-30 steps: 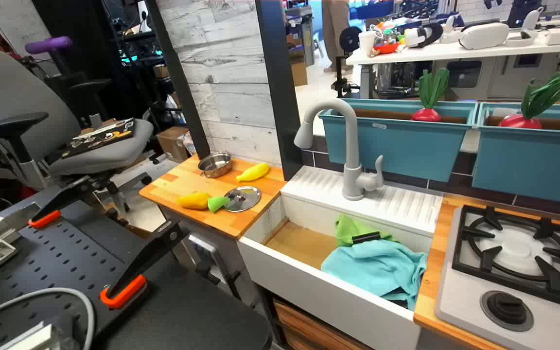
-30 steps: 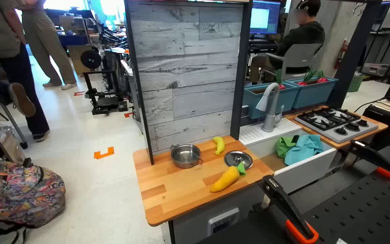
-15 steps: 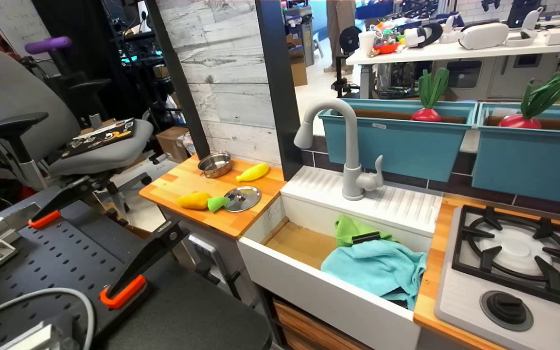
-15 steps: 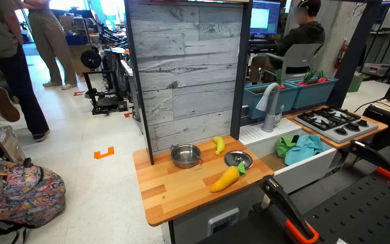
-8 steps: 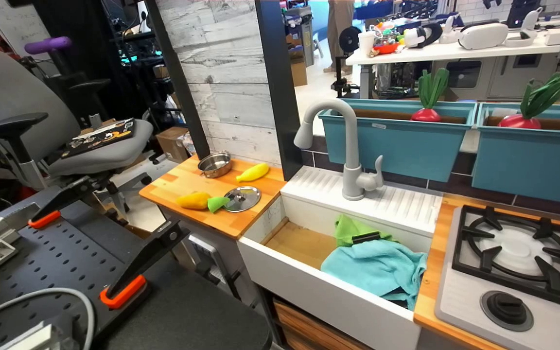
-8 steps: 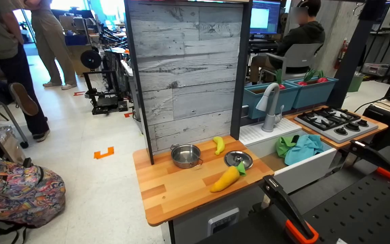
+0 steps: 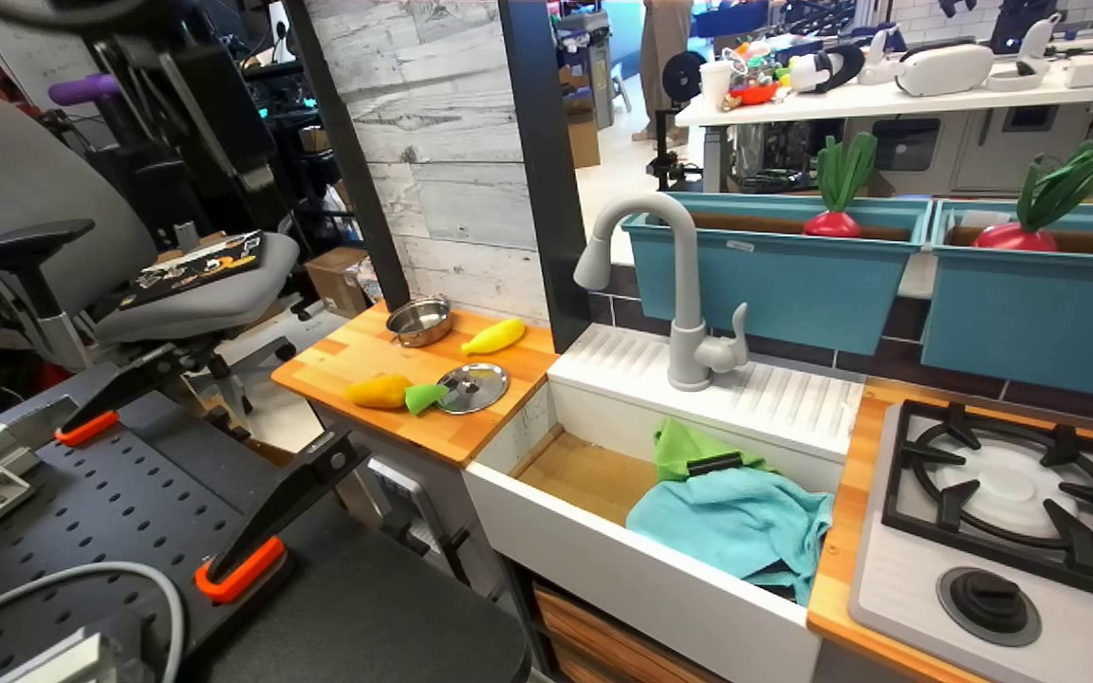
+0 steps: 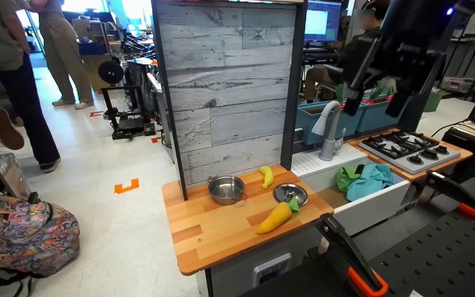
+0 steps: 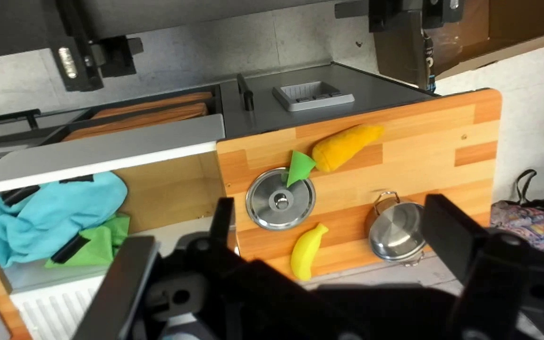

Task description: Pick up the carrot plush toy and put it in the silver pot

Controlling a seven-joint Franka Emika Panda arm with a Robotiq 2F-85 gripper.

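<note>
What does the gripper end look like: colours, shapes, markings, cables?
In an exterior view, a black gripper with two blocky fingers and silvery strips along its sides, below a dark rounded housing. A small blue-violet light shines near the housing's edge. In the wrist view the fingers look black to dark grey and flat-faced. Lettering and cables: can't make out.

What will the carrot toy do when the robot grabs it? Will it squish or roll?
The carrot plush toy will probably squish: its body looks soft and stuffed. Pushed, it might roll, being rounded and lying on its side. Its green top may drag across the lid, which it partly covers.
</note>
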